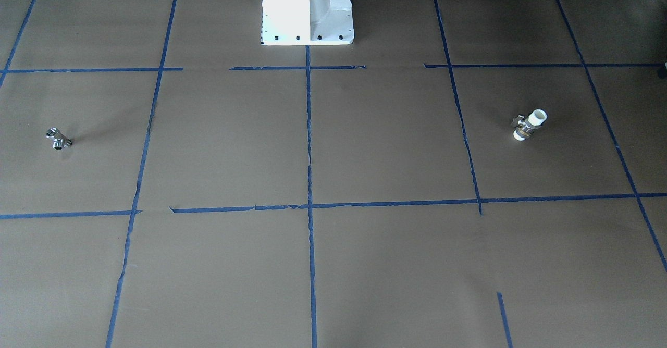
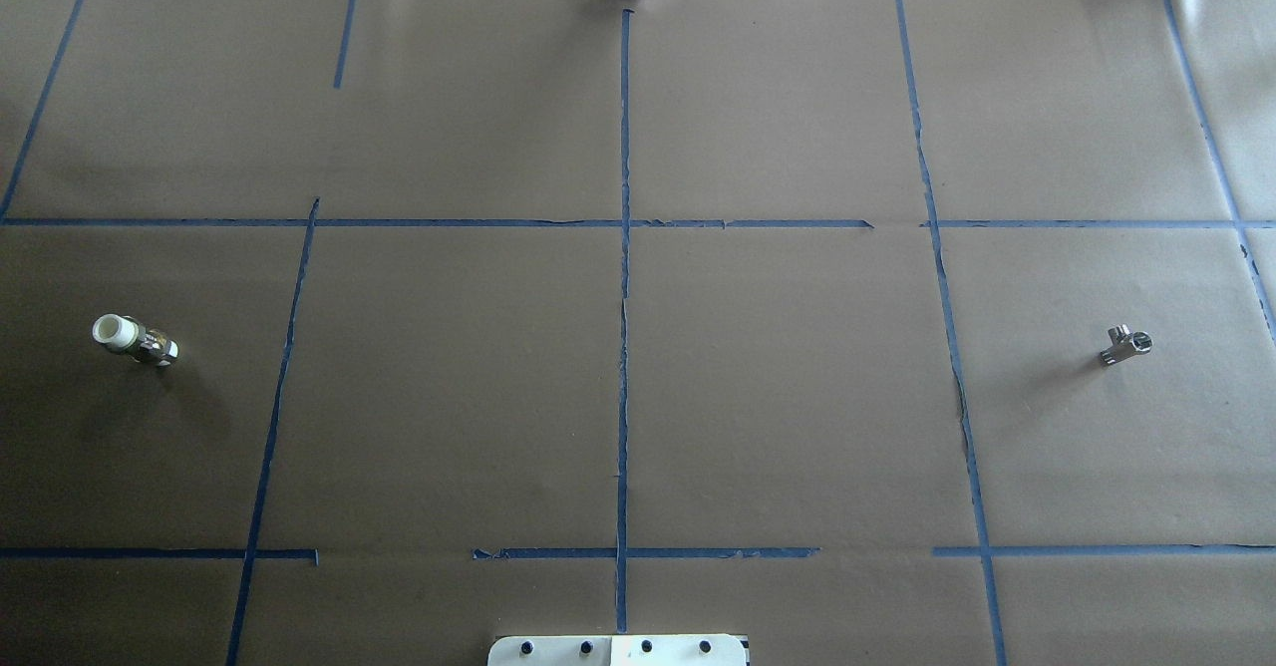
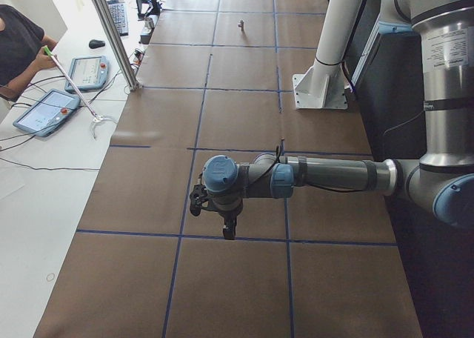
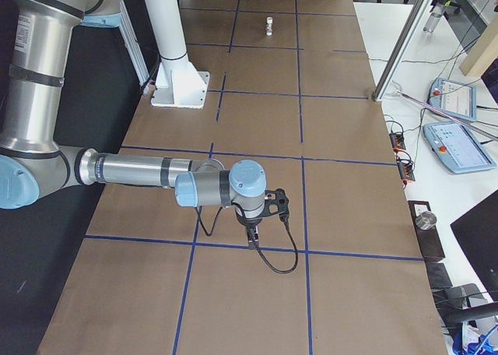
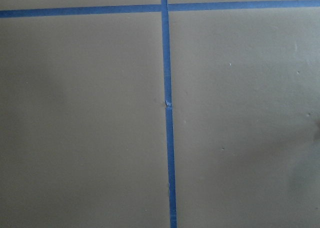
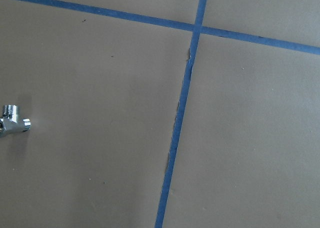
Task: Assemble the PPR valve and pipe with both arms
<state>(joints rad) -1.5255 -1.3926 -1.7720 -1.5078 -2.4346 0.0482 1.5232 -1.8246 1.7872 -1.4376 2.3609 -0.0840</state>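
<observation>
PPR valve lies near left edge of table, apart from both arms. Left gripper, right gripper: small, side-on; grip state cannot tell. Pipe near right edge, half cut off in right wrist view.

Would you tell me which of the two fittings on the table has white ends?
The PPR valve, with its metal middle; the pipe is all silver.

Open worktop between PPR valve near the left edge and pipe near the right; white pedestal blocks the robot-side edge's middle.
</observation>
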